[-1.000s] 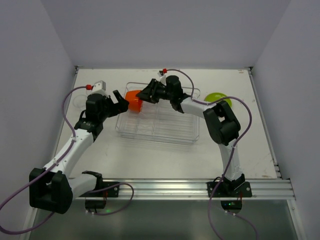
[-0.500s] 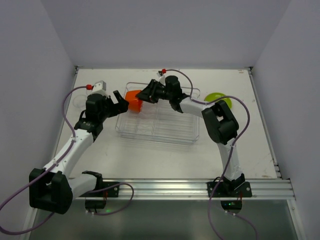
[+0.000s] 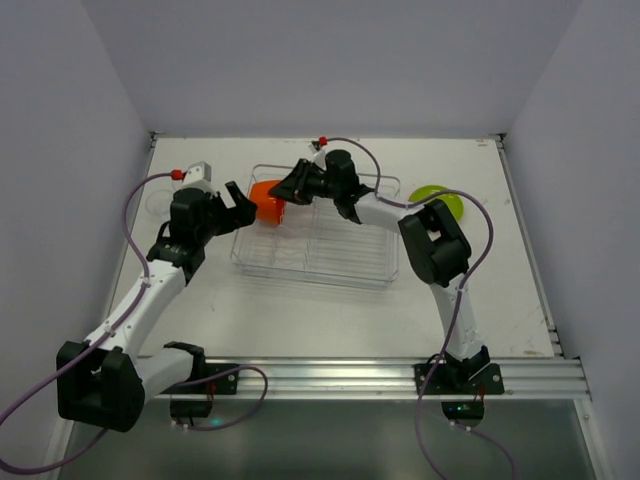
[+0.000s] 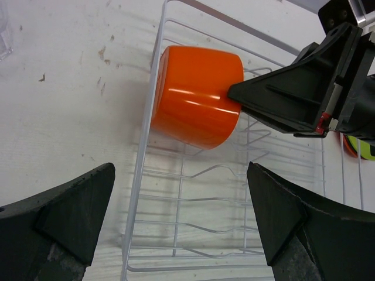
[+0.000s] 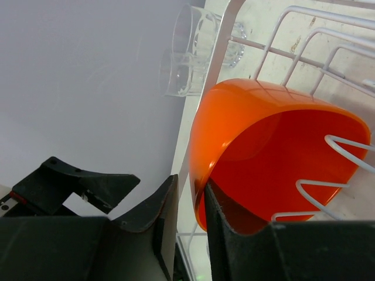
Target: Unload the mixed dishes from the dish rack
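Note:
The orange faceted cup (image 3: 263, 203) lies on its side inside the clear dish rack (image 3: 330, 262), against its left end wall, base pointing left. My right gripper (image 3: 285, 190) is shut on its rim: in the right wrist view one finger is inside the cup (image 5: 263, 134) and one outside, around the gripper's middle (image 5: 190, 182). My left gripper (image 3: 240, 205) is open and empty just left of the cup. In the left wrist view the cup (image 4: 196, 96) sits beyond the gripper's middle (image 4: 180, 175), inside the rack's rim (image 4: 143, 158). The edges of the black and orange plates show beneath the lime-green one.
A lime-green plate (image 3: 437, 197) lies on the black and orange ones right of the rack. Two clear tumblers (image 5: 187, 52) stand on the table left of the rack, also in the top view (image 3: 160, 200). The rack's wire dividers (image 4: 234, 228) hold nothing else. Walls close the table's left, back and right.
My right gripper has edged slightly left; the orange cup has stayed put. The left arm has barely moved.

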